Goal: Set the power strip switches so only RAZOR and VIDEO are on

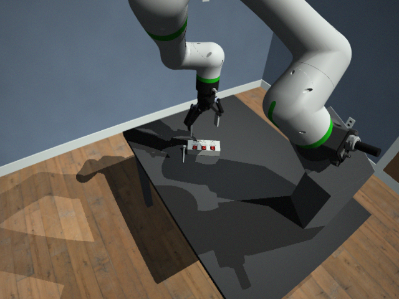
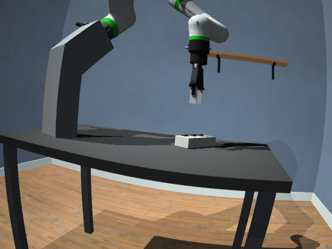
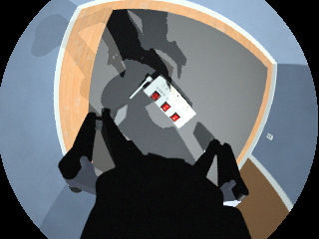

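Observation:
A white power strip (image 1: 203,147) lies flat on the dark table with its switch face up. It carries three red rocker switches in a row (image 1: 203,147). It also shows in the exterior view (image 2: 194,140) and in the wrist view (image 3: 165,102). The switch labels are too small to read, and I cannot tell which switches are on. My gripper (image 1: 204,124) hangs well above the strip, pointing down, with its fingers wide open and nothing between them. In the exterior view the gripper (image 2: 195,100) is seen edge-on, high over the strip.
A small grey plug-like part (image 1: 183,152) lies just left of the strip. The robot's dark angular pedestal (image 2: 69,80) stands at the other end of the table. A wooden wall shelf (image 2: 246,58) is behind the arm. The table's edge is near the strip.

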Motion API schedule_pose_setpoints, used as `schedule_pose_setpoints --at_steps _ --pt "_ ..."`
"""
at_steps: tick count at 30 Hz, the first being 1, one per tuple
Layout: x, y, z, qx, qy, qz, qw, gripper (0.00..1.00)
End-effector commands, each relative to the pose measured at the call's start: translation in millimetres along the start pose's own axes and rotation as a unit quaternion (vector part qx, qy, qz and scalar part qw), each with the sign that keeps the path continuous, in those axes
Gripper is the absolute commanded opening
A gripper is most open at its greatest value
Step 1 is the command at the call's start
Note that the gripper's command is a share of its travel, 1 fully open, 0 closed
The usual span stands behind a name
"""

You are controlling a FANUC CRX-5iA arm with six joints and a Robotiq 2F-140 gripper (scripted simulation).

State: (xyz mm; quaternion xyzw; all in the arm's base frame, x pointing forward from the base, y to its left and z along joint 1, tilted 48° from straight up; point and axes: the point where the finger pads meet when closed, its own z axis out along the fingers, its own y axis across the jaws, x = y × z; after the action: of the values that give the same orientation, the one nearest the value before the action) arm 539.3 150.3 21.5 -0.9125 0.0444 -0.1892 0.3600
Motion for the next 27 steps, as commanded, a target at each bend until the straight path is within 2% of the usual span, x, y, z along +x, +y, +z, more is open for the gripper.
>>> schedule_pose_setpoints --at_steps 1,4,7,9,10,12,16,21,22,24,27 --pt "0.2 0.1 -0.2 0.000 0.000 0.000 1.000 1.00" --pt "0.6 -0.1 0.5 0.000 0.000 -0.007 1.000 1.00" --pt "5.5 -2.7 7.4 0.000 0.000 -0.077 0.997 1.00" --pt "5.5 -2.7 7.4 0.000 0.000 -0.077 0.997 1.00" --pt "8.4 -4.4 11.5 0.000 0.000 -0.119 0.993 1.00" --pt "15.1 -8.5 21.8 -0.001 0.000 -0.212 0.977 1.00" --pt "27.3 -17.1 42.6 -0.004 -0.003 -0.302 0.953 1.00" --pt "31.7 -20.7 51.0 -0.004 -0.004 -0.423 0.906 1.00" --pt "31.7 -20.7 51.0 -0.003 -0.003 -0.446 0.895 0.00" --pt "31.7 -20.7 51.0 0.000 0.000 -0.477 0.879 0.00" --pt "31.7 -20.7 51.0 0.000 0.000 -0.477 0.879 0.00"
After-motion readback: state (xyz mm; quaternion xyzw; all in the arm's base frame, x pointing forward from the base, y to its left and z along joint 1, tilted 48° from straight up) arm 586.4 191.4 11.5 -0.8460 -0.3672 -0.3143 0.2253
